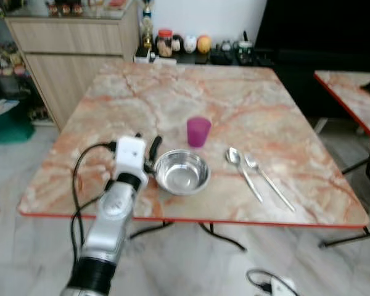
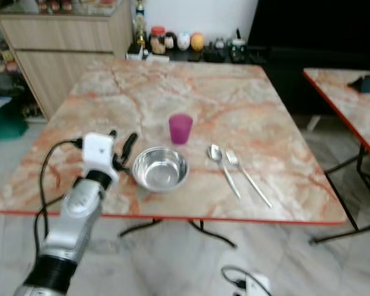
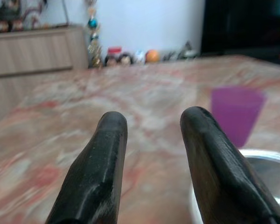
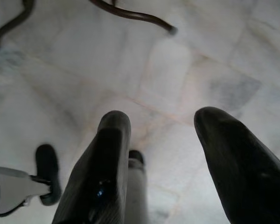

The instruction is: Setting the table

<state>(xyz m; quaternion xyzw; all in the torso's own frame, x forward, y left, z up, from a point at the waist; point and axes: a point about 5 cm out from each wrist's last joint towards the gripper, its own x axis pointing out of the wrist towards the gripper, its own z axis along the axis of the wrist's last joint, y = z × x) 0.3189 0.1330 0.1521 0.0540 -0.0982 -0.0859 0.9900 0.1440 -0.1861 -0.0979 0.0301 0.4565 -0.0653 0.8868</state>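
Shiny steel bowl (image 1: 182,172) sitting empty on marble table (image 1: 172,105). Left gripper (image 1: 149,152) hovering beside it, fingers apart, holding nothing. Right gripper (image 4: 163,140) hanging open.

The room is bright and the light is soft and even. The steel bowl (image 1: 182,172) shines a little inside. Behind the bowl, the purple cup (image 3: 236,114) and the far shelf look blurry.
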